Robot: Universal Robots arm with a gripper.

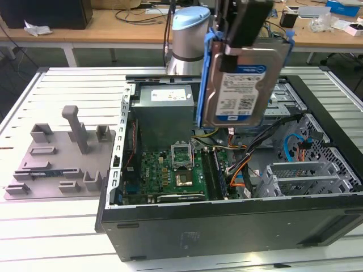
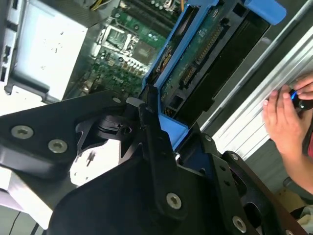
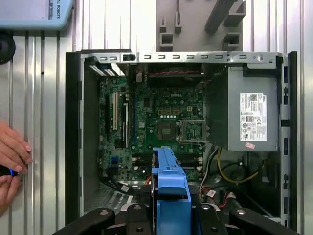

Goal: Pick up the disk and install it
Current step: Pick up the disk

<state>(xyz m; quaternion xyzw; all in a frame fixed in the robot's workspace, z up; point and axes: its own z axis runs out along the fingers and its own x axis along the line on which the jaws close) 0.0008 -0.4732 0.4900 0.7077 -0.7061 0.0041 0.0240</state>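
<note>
The disk [image 1: 238, 90], a silver-grey drive with a white-and-blue label in a bright blue bracket, hangs upright above the open computer case [image 1: 227, 229]. My gripper [image 1: 238, 39] is shut on its upper edge, black fingers clamping the blue bracket. In the second wrist view the disk [image 2: 195, 63] shows its green circuit-board side, and a black finger [image 2: 154, 147] presses on the bracket. Seen edge-on in the first wrist view, the blue bracket [image 3: 170, 183] stands over the motherboard's edge near the cables.
Inside the case lie the green motherboard [image 1: 170, 170], the grey power-supply box [image 1: 163, 110] and metal drive cages [image 1: 300, 178] at the exterior view's right. A grey fixture plate [image 1: 62, 158] sits beside the case. A person's hand [image 2: 286, 120] rests on the slatted table.
</note>
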